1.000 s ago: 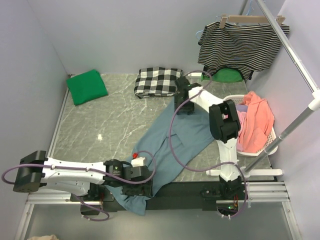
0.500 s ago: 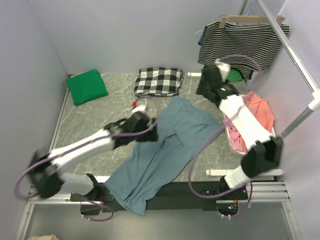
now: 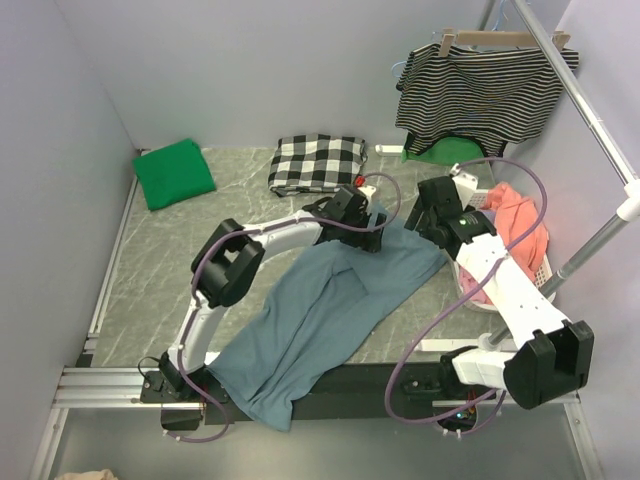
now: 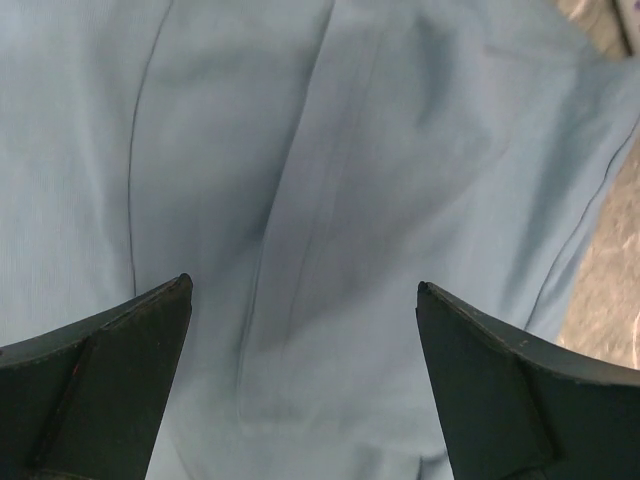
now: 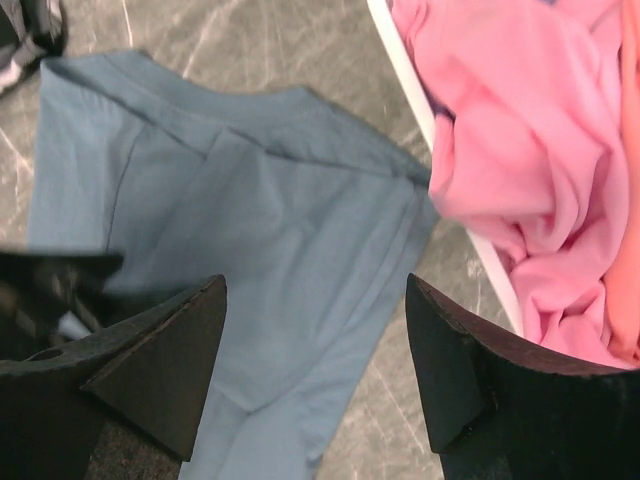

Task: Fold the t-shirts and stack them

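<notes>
Top external view: a large dusty slate-blue cotton t-shirt (image 3: 325, 315) lies spread on the grey marble-patterned table (image 3: 200, 250). It runs aslant from 1 o'clock to 7 o'clock, and its lower end drapes over the near edge between the two arm bases. Both arms reach to its far end. The left gripper (image 3: 372, 232) sits over the shirt's upper left corner. The right gripper (image 3: 424, 222) hangs just to 3 o'clock of it, over the upper right corner, near a white plastic basket (image 3: 543, 283). A folded bright green t-shirt (image 3: 175, 172) rests well apart at the table's 10 o'clock corner. A folded black-and-white checked cloth (image 3: 317, 162) lies at 12 o'clock, and a black-and-white striped top (image 3: 487, 90) hangs from a hanger at 1 o'clock.

Left wrist view: the left gripper (image 4: 300, 385) stands wide apart with nothing between its dark fingers (image 4: 100, 390). Blue fabric fills almost the whole view beneath it, with soft creases running from 12 to 6 o'clock, and a sliver of table shows at 3 o'clock. Whether the tips touch the cloth cannot be told.

Right wrist view: the right gripper (image 5: 315, 375) also stands apart and empty. Blue cloth lies under the gap, and the shirt's banded edge lies toward 12 o'clock. The basket rim runs from 12 to 4 o'clock, with a crumpled pink garment (image 5: 520, 170) inside.
</notes>
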Controlling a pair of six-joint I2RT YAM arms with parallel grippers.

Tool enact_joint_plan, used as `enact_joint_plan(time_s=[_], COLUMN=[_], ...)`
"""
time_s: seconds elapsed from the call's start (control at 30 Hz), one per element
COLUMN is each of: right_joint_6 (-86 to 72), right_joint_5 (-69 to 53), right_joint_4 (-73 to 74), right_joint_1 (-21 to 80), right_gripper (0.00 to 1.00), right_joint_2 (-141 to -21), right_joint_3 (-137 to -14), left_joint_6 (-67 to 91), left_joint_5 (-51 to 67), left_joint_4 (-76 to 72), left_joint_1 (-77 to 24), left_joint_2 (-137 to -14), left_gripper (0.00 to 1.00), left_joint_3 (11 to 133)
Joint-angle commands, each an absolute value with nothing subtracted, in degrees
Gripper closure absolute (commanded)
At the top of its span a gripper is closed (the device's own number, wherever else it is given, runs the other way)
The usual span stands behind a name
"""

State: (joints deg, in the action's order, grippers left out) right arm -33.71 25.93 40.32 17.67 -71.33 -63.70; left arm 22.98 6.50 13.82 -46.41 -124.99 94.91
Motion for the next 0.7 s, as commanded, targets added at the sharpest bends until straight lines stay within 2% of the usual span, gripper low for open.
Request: enact_joint_plan(time_s=[0.0,0.13,0.4,0.67], right_joint_6=[-35.86,-36.21,-35.25,-33.49], right_joint_5=[23.39,21.01,18.81,15.74], right_joint_4=[39.64,39.29,37.44,35.95], right_joint_1=[17.4,17.49,17.58,17.75], right_gripper=[0.21,0.21,0.21,0.21], right_joint_2=[-68.03,-68.03,-68.99,-72.24], right_joint_3=[-61.44,-58.37,-53.79,-54.49], left_joint_6=[19.77,24.42,31.55,37.7], left_joint_5=[11.69,11.51,7.12,-1.57], left_joint_4=[10.02,11.78,5.72,8.7], left_joint_1=[-44.74,-40.71,-31.22,-29.09], left_joint_2=[-128.22,-131.31,-124.99,-114.09], left_gripper=[0.01,0.01,0.0,0.0], left_joint_3=[101.51,102.05,82.64,67.6])
